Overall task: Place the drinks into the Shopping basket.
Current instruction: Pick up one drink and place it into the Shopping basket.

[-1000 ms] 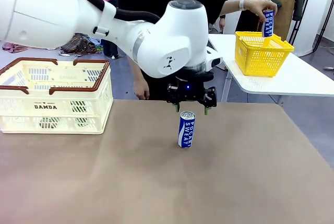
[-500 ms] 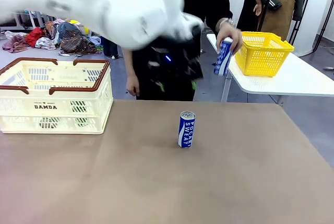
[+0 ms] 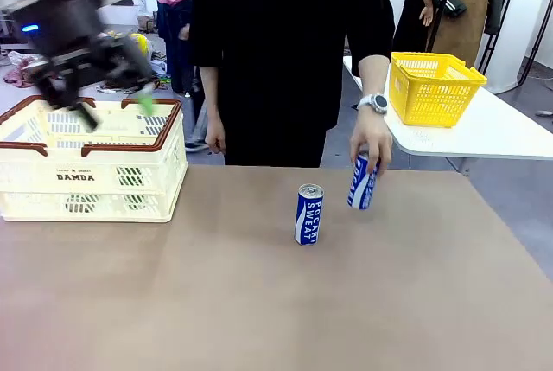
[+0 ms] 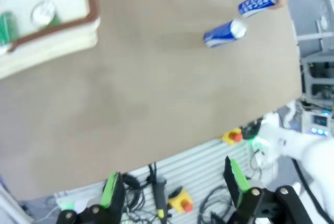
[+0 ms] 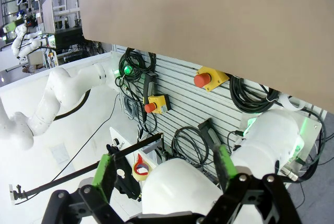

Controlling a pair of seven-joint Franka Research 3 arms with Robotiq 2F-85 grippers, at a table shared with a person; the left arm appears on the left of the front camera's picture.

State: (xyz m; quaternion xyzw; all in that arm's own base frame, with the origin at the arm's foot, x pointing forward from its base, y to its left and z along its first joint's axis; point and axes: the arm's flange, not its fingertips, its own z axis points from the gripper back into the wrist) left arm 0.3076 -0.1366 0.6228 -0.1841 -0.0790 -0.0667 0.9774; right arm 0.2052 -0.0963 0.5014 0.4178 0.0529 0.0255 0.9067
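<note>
One blue-and-white Pocari Sweat can [image 3: 308, 214] stands upright at the table's middle. A person's hand [image 3: 371, 139] holds a second Pocari can [image 3: 362, 184] just right of it, low over the table. My left gripper [image 3: 115, 103] hovers blurred above the cream DAMDA shopping basket [image 3: 86, 176], open and empty. In the left wrist view its green fingers [image 4: 111, 191] stand wide apart; the basket [image 4: 62, 31] holds a green can [image 4: 5, 26] and a silver-topped can [image 4: 43, 12], with both Pocari cans [image 4: 224, 32] [image 4: 257, 3] farther off. My right gripper [image 5: 164, 174] is open and empty, off the table.
A yellow basket [image 3: 432, 87] sits on a white side table [image 3: 484, 133] at the back right. The person stands at the table's far edge. The right wrist view looks at the table's edge [image 5: 209, 20], cables and an arm base.
My left arm swung from above the middle can up and left to over the cream basket. The person carried a second Pocari can from the yellow basket down to the table.
</note>
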